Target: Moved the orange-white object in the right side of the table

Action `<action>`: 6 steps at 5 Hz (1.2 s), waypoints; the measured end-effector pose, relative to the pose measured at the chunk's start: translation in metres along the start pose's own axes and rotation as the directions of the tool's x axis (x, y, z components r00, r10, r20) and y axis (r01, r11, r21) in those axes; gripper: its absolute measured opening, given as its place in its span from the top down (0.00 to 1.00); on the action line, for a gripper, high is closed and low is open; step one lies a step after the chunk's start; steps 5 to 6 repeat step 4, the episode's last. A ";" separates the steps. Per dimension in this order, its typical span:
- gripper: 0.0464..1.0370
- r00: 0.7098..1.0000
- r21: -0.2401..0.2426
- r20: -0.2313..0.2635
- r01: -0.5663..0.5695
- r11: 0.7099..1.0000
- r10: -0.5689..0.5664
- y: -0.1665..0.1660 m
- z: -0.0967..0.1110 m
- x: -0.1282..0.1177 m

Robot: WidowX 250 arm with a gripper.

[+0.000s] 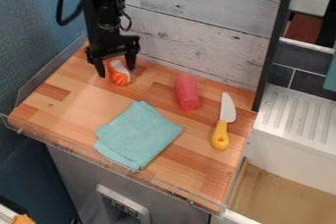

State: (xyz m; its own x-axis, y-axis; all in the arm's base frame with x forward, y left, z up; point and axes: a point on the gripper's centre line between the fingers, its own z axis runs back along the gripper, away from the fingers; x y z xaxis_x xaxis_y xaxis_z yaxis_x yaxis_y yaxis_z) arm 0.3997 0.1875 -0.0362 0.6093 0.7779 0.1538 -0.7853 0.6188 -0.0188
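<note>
Pale wood-grain boards (197,31) back our scene, with a blue wall (33,31) on the left and a white ribbed drainer (295,115) beyond a dark post on the right. Before them we see the wooden bench (78,107), edged along its front by a clear rim (111,164).

Our black arm (98,14) comes in at the upper left and drops almost straight down, so that its gripper (116,71) points at the wood near the back left corner. Its fingers are spread, one on each side of the orange-white object. We see wood between the left-hand finger in the view and the object; whether the other one touches it, we cannot tell.

On the bench, a folded teal cloth (138,134) lies near the front middle. Right of it is a knife with a yellow handle (220,133), its blade toward the boards, and between knife and arm lies a red cylinder (187,92).

Smallest is the orange-white object (119,73), between the fingers and low against the bench. We judge the grasp comes next, and its rounded sides worry us: closing off-centre could roll it or squeeze it out forward. Closing too high might catch only its top, and it could slip during the lift. Carried rightward too low, it could knock the red cylinder or the knife.
</note>
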 end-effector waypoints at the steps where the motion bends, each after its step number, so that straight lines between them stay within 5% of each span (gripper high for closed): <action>1: 0.04 0.999 -0.016 0.035 -0.011 1.000 0.012 0.002 0.023 -0.002; 3: 0.04 0.986 0.007 0.130 -0.102 0.995 0.101 0.009 0.047 -0.026; 6: 0.04 0.985 -0.002 0.146 -0.092 0.996 0.091 0.002 0.051 -0.028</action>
